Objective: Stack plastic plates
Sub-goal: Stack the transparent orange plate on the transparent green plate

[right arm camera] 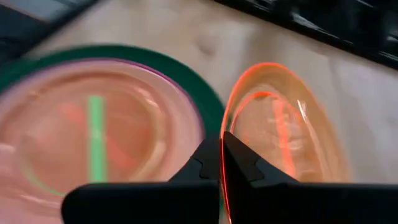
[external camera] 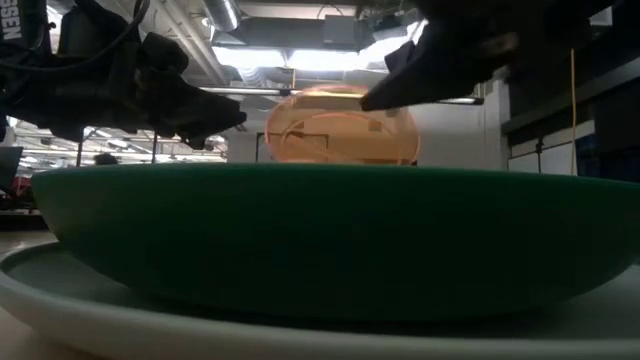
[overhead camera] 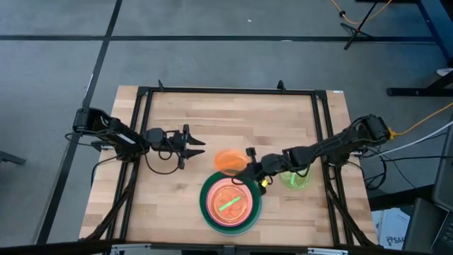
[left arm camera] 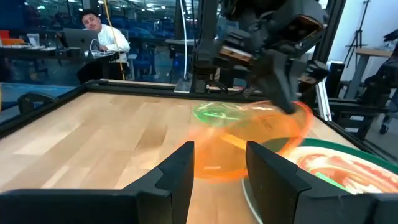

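1. Plates: from above, the orange plate (overhead camera: pixel 228 161) hung tilted beside the stack (overhead camera: pixel 231 202), pinched at its rim by the right gripper (overhead camera: pixel 249 167); the left gripper (overhead camera: pixel 191 146) waited spread, well apart.
2. At table height, the dark green plate (external camera: pixel 330 235) hid the upper plates.
3. The right wrist view showed the thin rim grip; the plate could slip or land off-centre.

The dark green plate (external camera: pixel 330 240) hides the plates stacked inside it.
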